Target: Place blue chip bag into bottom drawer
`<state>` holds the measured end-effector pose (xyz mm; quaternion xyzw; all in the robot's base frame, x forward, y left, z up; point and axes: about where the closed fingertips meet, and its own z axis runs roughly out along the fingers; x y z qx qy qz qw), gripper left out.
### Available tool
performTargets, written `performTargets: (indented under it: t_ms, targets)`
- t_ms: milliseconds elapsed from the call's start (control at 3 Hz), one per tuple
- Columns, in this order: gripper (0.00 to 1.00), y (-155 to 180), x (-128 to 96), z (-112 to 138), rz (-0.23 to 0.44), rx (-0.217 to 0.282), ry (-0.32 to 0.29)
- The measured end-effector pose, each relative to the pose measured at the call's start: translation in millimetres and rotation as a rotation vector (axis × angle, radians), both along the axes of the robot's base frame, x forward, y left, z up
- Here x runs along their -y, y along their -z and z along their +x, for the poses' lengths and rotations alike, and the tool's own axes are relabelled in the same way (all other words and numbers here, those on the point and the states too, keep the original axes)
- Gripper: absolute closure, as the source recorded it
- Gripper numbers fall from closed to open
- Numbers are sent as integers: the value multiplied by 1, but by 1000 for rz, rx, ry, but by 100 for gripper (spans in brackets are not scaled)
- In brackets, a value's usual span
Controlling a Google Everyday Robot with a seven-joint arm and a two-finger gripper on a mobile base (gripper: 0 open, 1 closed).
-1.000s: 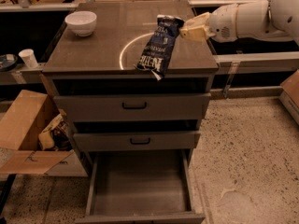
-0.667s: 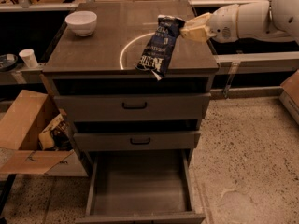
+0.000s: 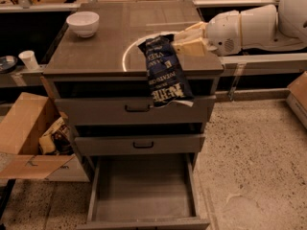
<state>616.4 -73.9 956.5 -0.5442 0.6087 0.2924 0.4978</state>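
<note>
The blue chip bag (image 3: 164, 72) hangs lengthwise from my gripper (image 3: 180, 41), which is shut on its upper end. The bag dangles in front of the cabinet's front edge, over the top drawer face. The arm reaches in from the right. The bottom drawer (image 3: 144, 210) is pulled open below, showing a flat grey tray inside with nothing in it. The bag hangs above the drawer's right half, well above it.
A white bowl (image 3: 83, 23) sits on the cabinet top (image 3: 105, 47) at the back left. Two shallower drawers with black handles (image 3: 137, 109) are slightly ajar. An open cardboard box (image 3: 29, 135) stands at the left, a paper cup (image 3: 29, 59) on a shelf beyond.
The bag was lifted off the cabinet top and carried forward; it now hangs in front of the cabinet. The gripper moved toward the front edge.
</note>
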Motion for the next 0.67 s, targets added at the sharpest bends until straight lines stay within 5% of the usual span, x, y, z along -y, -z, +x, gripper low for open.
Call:
performTargets:
  t_ms: [333, 667]
  targets:
    - [100, -6, -26, -56, 17, -6, -96]
    - [100, 40, -32, -94, 27, -137, -119]
